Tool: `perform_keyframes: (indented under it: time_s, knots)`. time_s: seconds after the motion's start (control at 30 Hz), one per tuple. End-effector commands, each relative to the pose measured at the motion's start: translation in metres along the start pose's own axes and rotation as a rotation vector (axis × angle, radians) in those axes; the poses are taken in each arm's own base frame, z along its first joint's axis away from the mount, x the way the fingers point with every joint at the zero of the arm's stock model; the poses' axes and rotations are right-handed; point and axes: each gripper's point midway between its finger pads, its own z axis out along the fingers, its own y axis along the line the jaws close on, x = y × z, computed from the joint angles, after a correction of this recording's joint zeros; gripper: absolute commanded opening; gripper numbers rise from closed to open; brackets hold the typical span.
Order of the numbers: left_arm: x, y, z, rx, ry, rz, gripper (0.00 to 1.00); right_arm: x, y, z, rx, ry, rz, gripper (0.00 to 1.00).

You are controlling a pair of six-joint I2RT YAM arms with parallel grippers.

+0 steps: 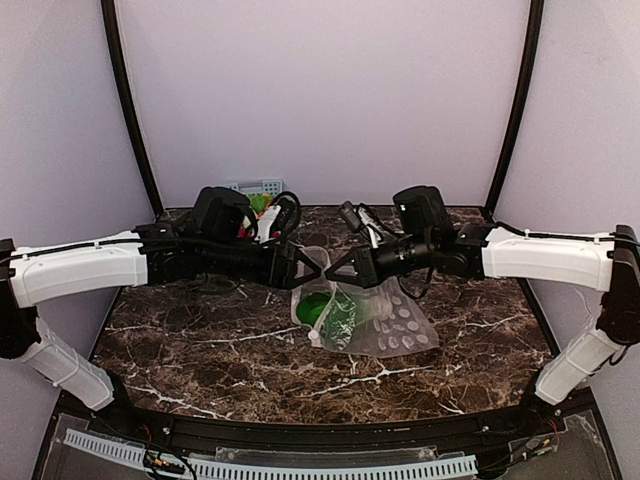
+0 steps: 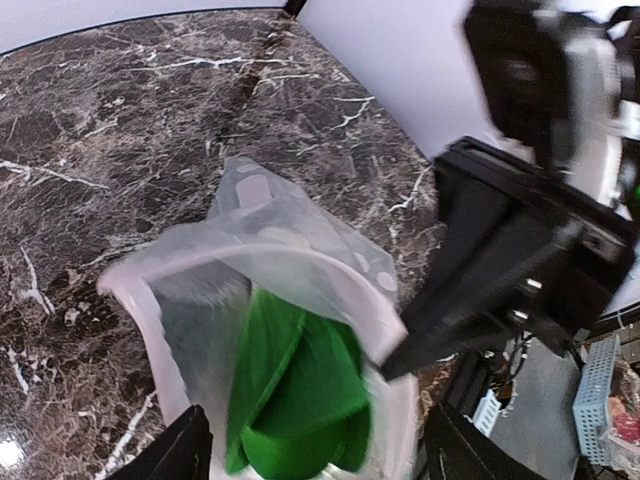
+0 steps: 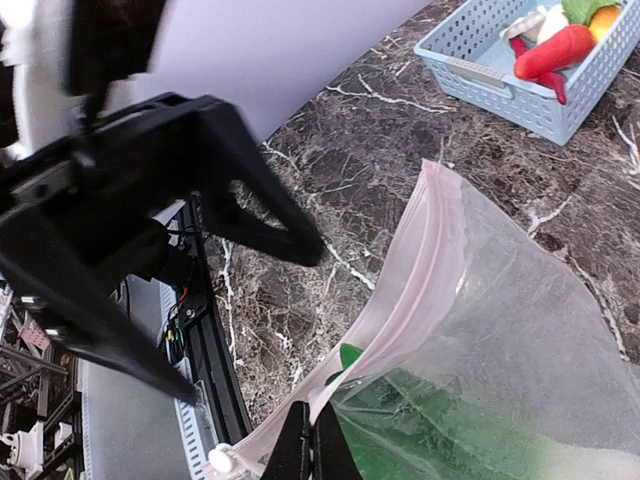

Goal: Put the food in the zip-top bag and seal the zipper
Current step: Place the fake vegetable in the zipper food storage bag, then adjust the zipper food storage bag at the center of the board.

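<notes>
Clear plastic of the zip-top bag (image 1: 400, 325) sags on the marble table (image 1: 200, 330), with the green leafy food (image 2: 300, 390) lying just inside its mouth. Only the right gripper (image 3: 308, 448), pinched shut on the pink zipper (image 3: 420, 250), props that mouth up; a slip would let it collapse. The left gripper (image 2: 320, 450) hangs above, spread wide and empty. Beyond, the basket (image 3: 470, 60) holds the other vegetables (image 3: 555, 50); a careless reach back could snag the rim.
</notes>
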Motion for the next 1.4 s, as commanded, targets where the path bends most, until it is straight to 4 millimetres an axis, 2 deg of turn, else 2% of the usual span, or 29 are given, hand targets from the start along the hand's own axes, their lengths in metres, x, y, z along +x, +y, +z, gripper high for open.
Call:
perform_keyframes:
  time_s: [0.0,0.03,0.13,0.17,0.3,0.43,0.57,0.83,1.1,1.37]
  knots:
    - [0.007,-0.015,-0.034,0.039,-0.032,0.007,0.75,-0.006,-0.017,-0.006,0.069,-0.038,0.019,0.0]
    - [0.004,-0.01,-0.043,0.008,-0.065,-0.009,0.76,-0.007,-0.016,-0.006,0.066,-0.038,0.016,0.0]
    - [0.022,0.015,-0.048,-0.067,-0.058,-0.076,0.73,-0.008,-0.016,-0.006,0.065,-0.041,0.016,0.0]
    - [0.024,0.017,-0.047,-0.063,-0.057,-0.107,0.72,-0.008,-0.016,-0.006,0.065,-0.041,0.016,0.0]
    - [0.044,0.028,-0.035,-0.053,-0.043,-0.186,0.65,-0.008,-0.015,-0.006,0.058,-0.042,0.02,0.0]
    - [0.058,0.038,-0.02,-0.039,-0.03,-0.246,0.52,-0.008,-0.013,-0.007,0.052,-0.045,0.023,0.0]
    - [0.057,0.038,-0.009,-0.002,-0.048,-0.264,0.45,-0.008,-0.012,-0.009,0.052,-0.049,0.025,0.0]
    - [0.057,0.057,0.014,0.002,-0.058,-0.332,0.31,-0.008,-0.011,-0.011,0.05,-0.057,0.027,0.0]
    - [0.064,0.064,0.034,0.023,-0.027,-0.371,0.26,-0.008,-0.01,-0.011,0.049,-0.06,0.023,0.0]
    - [0.075,0.076,0.045,-0.016,-0.002,-0.39,0.2,-0.008,-0.011,-0.011,0.052,-0.06,0.02,0.0]
